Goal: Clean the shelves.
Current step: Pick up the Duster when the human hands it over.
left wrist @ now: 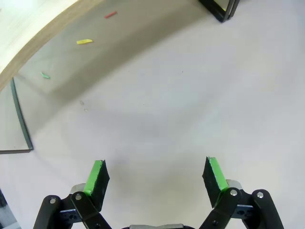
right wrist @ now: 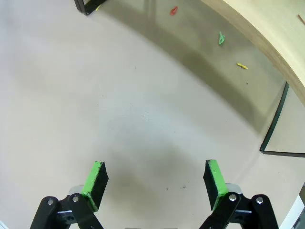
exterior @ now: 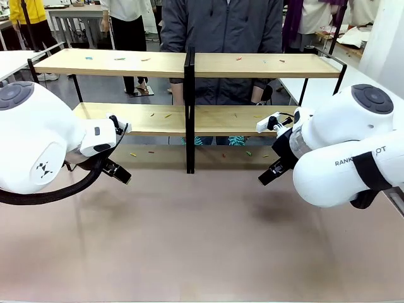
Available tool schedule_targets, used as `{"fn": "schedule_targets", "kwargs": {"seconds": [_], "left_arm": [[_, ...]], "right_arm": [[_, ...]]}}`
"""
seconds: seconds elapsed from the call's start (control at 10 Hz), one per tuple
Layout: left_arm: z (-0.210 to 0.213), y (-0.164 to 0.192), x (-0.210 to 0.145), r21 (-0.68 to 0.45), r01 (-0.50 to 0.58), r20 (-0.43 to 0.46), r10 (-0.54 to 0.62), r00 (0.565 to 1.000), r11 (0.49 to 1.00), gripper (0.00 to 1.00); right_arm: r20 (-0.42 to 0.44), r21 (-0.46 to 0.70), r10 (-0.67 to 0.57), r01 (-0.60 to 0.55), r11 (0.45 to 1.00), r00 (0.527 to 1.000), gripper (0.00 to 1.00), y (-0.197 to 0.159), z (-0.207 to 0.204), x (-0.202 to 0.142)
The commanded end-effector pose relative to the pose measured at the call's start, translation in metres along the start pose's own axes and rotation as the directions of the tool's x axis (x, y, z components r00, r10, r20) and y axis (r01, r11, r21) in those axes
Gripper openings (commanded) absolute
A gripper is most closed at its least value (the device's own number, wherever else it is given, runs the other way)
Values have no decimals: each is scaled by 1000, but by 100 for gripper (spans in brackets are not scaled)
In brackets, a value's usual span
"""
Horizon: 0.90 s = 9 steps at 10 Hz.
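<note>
Left fingers [left wrist: 97, 179] and right fingers [right wrist: 95, 183] both stood wide and empty over the bare surface [exterior: 202, 240], each facing its own half of the shelves [exterior: 265, 65], which ran crosswise just ahead, littered with small coloured scraps [exterior: 167, 115].

Front camera faces the shelves [exterior: 265, 68]; wrist cameras look down at tabletop [left wrist: 167, 119].

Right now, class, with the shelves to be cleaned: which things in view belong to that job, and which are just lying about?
Belong to the job: the shelves, the coloured scraps on and under them, the left gripper and right gripper, both open.
Just about: the white side table, the person standing behind.
</note>
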State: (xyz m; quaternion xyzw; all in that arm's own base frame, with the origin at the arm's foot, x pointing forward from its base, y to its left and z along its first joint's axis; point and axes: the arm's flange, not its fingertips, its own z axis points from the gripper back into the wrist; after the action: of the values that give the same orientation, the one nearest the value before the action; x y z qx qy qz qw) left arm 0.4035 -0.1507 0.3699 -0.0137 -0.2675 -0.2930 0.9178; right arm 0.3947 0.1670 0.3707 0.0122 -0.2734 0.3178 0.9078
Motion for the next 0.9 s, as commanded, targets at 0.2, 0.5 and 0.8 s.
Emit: {"fn": "schedule_targets", "kwargs": {"seconds": [0.2,0.5,0.8], "left_arm": [[0,0,0,0,0,0,0,1000,1000,100],[0,0,0,0,0,0,0,1000,1000,100],[40,3,-11,-5,29,72,-29,997,1000,100]], "right_arm": [[1,0,-1,1,1000,1000,100,0,0,0],[1,0,-1,1,1000,1000,100,0,0,0],[78,101,38,-46,994,996,100,11,36,3]]}}
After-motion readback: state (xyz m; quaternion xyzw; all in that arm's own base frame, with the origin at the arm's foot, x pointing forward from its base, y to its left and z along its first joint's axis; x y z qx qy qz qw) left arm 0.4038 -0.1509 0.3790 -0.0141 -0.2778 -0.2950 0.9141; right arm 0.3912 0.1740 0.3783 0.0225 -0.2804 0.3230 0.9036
